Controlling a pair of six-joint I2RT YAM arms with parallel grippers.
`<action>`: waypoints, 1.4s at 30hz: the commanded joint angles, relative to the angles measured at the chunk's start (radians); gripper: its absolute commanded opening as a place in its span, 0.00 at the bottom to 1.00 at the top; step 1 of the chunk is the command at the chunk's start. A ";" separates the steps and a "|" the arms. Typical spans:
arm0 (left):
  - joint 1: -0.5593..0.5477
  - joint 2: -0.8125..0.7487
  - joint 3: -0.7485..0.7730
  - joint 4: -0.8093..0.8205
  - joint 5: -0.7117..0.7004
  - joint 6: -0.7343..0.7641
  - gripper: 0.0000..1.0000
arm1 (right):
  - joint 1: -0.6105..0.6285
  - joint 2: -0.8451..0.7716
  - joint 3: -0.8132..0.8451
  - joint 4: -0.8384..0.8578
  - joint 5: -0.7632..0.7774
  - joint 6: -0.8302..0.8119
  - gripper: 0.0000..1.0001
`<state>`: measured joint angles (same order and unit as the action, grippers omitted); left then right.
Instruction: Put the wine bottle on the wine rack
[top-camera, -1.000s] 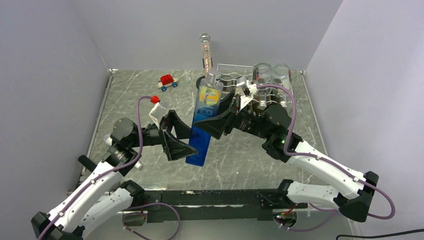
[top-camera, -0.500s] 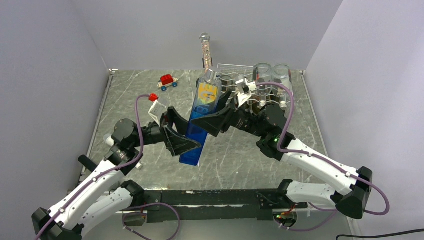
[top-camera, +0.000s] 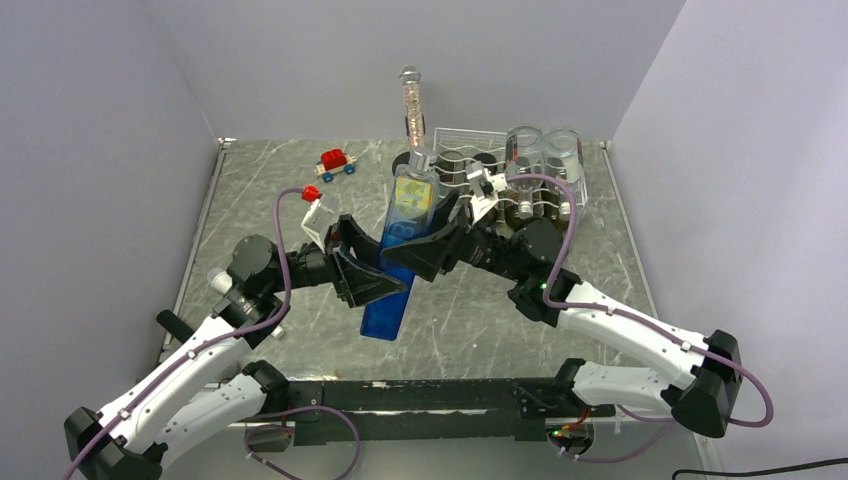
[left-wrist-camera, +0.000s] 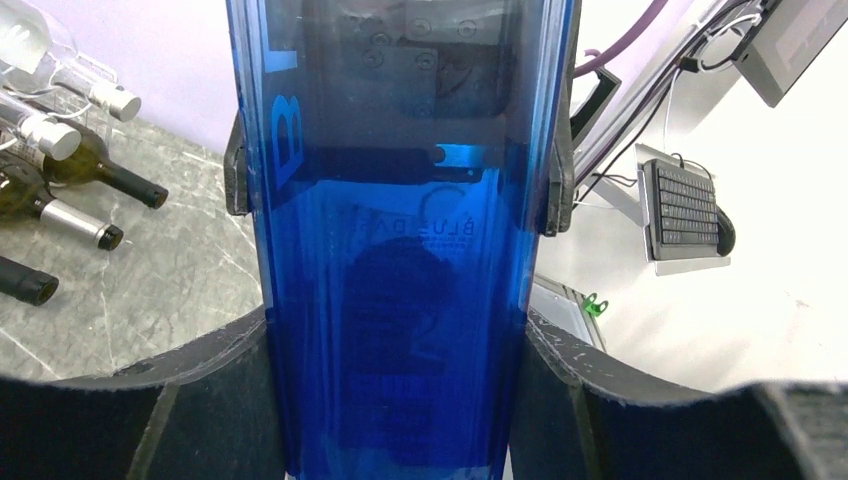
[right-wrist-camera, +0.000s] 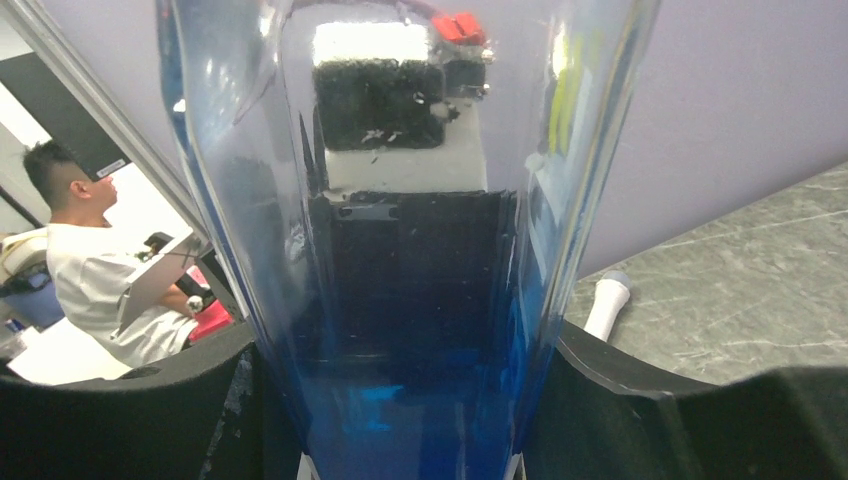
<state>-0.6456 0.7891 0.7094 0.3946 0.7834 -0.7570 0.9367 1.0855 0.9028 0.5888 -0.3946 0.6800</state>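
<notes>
Grey marbled worktop (top-camera: 260, 200), pale lilac walls (top-camera: 300, 60). Left gripper (left-wrist-camera: 398, 180) and right gripper (top-camera: 412, 245) both clamped on tall blue glass wine bottle (top-camera: 392, 300); white wire wine rack (top-camera: 465, 140) at back.

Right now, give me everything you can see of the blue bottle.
The blue bottle is a tall, square-sided clear container, deep blue in its lower half and paler above, with a silver cap and a yellow-and-blue label. It is tilted, neck toward the wine rack, and looks clear of the table. The left tool clamps its lower body; the right tool clamps it higher up.
</notes>
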 joint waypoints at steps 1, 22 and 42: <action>-0.017 0.004 0.070 -0.145 -0.063 0.107 0.01 | 0.007 -0.062 0.027 0.203 0.062 0.015 0.00; -0.016 -0.071 0.399 -0.646 -0.301 0.418 0.01 | 0.007 -0.173 -0.111 -0.079 0.346 0.087 0.83; -0.016 -0.027 0.481 -0.992 -0.357 0.808 0.01 | 0.006 -0.340 0.111 -0.806 0.353 -0.267 1.00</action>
<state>-0.6624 0.7635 1.0882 -0.6357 0.4198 -0.1085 0.9428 0.7868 0.8478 0.0685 -0.0311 0.6197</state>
